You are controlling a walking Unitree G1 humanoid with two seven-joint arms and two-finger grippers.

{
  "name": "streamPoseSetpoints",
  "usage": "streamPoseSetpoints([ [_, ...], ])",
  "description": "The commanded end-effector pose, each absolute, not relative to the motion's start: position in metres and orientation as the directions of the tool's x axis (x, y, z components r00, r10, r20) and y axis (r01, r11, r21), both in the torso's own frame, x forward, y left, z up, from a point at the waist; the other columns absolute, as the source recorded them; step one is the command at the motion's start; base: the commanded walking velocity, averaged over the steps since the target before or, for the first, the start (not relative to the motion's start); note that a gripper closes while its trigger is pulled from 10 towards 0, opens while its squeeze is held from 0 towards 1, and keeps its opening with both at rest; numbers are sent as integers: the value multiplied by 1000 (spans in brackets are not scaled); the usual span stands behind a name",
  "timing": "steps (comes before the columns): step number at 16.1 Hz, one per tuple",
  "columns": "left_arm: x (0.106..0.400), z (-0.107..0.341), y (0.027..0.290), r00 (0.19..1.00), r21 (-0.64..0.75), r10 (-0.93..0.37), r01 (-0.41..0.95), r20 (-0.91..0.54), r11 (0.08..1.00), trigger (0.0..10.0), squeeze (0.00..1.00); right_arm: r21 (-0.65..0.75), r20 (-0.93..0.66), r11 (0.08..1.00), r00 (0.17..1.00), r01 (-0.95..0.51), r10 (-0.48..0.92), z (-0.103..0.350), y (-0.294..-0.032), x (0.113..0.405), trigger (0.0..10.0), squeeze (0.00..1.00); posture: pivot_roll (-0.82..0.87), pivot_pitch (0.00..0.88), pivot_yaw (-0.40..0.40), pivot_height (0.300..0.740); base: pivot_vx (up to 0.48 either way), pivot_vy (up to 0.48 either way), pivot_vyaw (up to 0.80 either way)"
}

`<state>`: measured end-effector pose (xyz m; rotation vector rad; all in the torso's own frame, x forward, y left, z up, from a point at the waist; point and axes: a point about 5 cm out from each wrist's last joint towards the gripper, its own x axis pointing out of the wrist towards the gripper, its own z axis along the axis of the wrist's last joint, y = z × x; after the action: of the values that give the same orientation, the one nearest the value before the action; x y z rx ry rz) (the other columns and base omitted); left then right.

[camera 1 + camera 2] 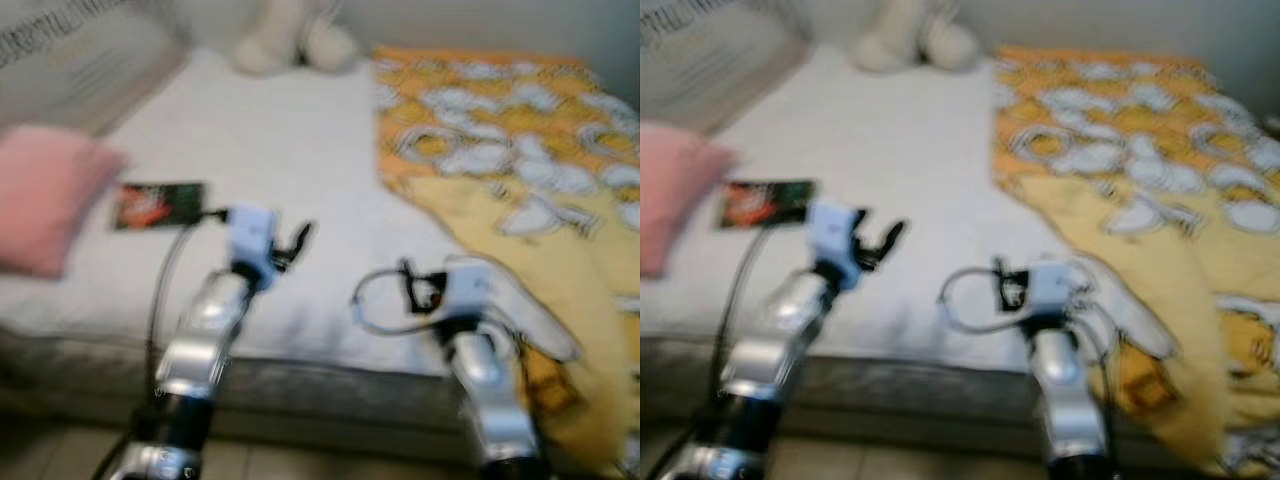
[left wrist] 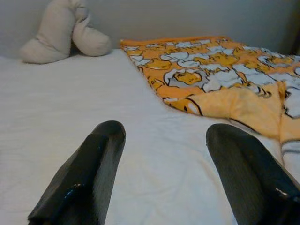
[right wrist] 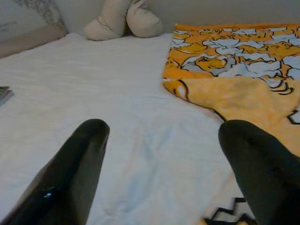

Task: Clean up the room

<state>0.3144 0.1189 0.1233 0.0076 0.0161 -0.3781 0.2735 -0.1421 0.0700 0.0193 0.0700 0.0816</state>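
Note:
A bed with a white sheet [image 1: 290, 150] lies before me; the head views are blurred. An orange and yellow patterned blanket [image 1: 520, 170] is rumpled over its right side, one corner folded back [image 3: 234, 93]. A pink pillow [image 1: 45, 195] rests at the left edge, with a dark flat book or packet [image 1: 158, 204] beside it. My left gripper [image 1: 298, 242] is held over the sheet near the front edge, open [image 2: 161, 133] and holding nothing. My right gripper [image 1: 408, 285] hovers open [image 3: 161, 131] beside the blanket's near corner.
A beige twisted cushion [image 1: 290, 40] lies at the far end of the bed against the wall. A pale patterned panel [image 1: 70, 60] runs along the bed's left side. The grey mattress edge [image 1: 330, 385] and tiled floor [image 1: 300, 462] are just below my arms.

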Motion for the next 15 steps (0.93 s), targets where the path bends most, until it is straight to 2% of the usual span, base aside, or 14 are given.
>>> streamPoseSetpoints([
  [1, 317, 127, 112, 922, 3, -388, 388, -8, 922, 10000, 0, 5, -39, 997, 997, -71, 71, 76, -150, 273, 10000, 1000, -74, 0, 33, 740, 0, 0, 0],
  [9, 313, 113, 123, 930, 45, -362, 365, -71, 930, 10000, 0, -16, -23, 998, 998, -58, 58, 75, -152, 267, 10000, 1000, -68, 0, 32, 740, 0, 0, 0],
  [14, 311, 107, 128, 928, 60, -360, 367, -93, 928, 10000, 0, -8, -85, 1000, 996, 8, -9, 67, -163, 266, 10000, 1000, -70, 0, 35, 740, 0, 0, 0],
  [15, 311, 106, 129, 926, 50, -365, 371, -99, 927, 10000, 0, -17, -87, 1000, 996, 9, -11, 66, -164, 265, 10000, 800, -71, 0, 35, 740, 0, 0, 0],
])
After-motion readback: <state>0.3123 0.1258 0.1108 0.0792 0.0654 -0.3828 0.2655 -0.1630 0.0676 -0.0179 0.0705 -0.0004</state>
